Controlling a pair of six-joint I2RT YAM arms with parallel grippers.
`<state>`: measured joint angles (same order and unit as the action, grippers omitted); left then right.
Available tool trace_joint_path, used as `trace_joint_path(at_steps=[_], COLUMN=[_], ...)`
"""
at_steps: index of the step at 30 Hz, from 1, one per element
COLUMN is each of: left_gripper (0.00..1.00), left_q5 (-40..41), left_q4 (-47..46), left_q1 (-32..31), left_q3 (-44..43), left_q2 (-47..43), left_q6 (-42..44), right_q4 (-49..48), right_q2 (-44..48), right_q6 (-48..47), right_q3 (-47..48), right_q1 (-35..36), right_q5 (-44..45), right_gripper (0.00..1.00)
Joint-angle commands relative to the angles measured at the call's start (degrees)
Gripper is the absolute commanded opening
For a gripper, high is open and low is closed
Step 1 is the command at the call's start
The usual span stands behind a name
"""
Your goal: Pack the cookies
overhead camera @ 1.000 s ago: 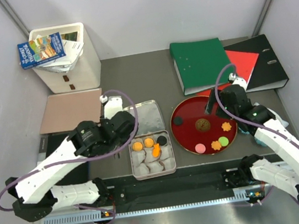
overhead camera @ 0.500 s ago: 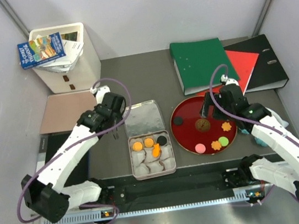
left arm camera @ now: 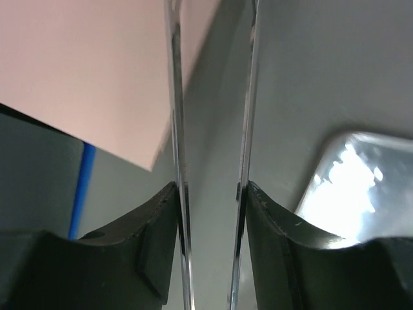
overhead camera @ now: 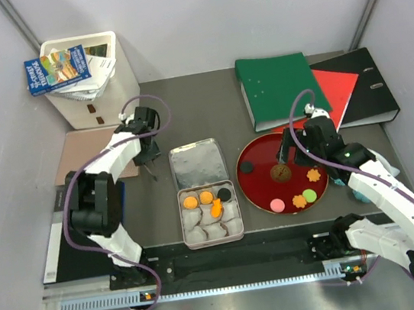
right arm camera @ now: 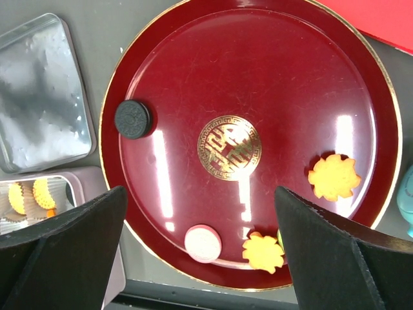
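The cookies lie in two places. On the red plate [overhead camera: 262, 193] are a black round [right arm camera: 133, 119], a pink one [right arm camera: 203, 243], two orange flowers [right arm camera: 333, 177] and a green one [overhead camera: 310, 195]. In the tin [overhead camera: 237, 232] with paper cups sit three orange cookies [overhead camera: 190, 202] and a black one [overhead camera: 223, 194]. My right gripper [right arm camera: 201, 188] hangs open above the plate with nothing in it. My left gripper [overhead camera: 146, 157] is by the pink board, left of the tin lid [overhead camera: 197, 163]. It is shut on metal tweezers [left arm camera: 175, 116], and nothing shows between their blades.
A white bin [overhead camera: 92, 78] with booklets stands at the back left, a pink board [overhead camera: 97, 153] in front of it. Green [overhead camera: 278, 87], red [overhead camera: 339, 82] and black [overhead camera: 371, 86] binders lie at the back right. A turquoise thing [right arm camera: 406, 200] sits right of the plate.
My left arm has come down near the pink board. My right gripper has shifted slightly over the plate and stays open.
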<state>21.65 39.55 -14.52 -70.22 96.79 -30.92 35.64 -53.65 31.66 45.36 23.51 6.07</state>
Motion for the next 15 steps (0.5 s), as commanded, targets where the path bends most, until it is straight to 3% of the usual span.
trace_joint_path(at_steps=[1, 4, 5, 9, 15], left_gripper=[0.5, 0.56, 0.7, 0.9, 0.98], left_q5=[-0.73, -0.03, 0.41, 1.55, 1.12], left_q4=[2.02, 2.28, 2.98, 2.82, 3.24], left_q1=[3.79, 4.85, 5.03, 5.21, 5.21], left_q3=[-4.32, -2.65, -2.12, 1.73, 2.28], left_q2=[1.73, 0.33, -0.02, -3.35, -8.8], left_q6=[1.91, 2.62, 2.53, 1.74, 2.08], right_q4=[-0.48, -0.48, -0.57, -1.36, -1.71], right_q2=[0.91, 1.09, 1.18, 0.83, -0.14], right_q6=[-1.51, -1.51, -1.43, -1.43, -1.51], right_q3=[2.1, 1.49, 1.39, 0.69, 1.3], right_q1=[0.4, 0.4, 0.31, 0.4, 0.75], right_q5=[1.75, 2.37, 2.37, 2.02, 2.02], right_gripper=[0.96, 0.96, 0.96, 0.96, 0.96])
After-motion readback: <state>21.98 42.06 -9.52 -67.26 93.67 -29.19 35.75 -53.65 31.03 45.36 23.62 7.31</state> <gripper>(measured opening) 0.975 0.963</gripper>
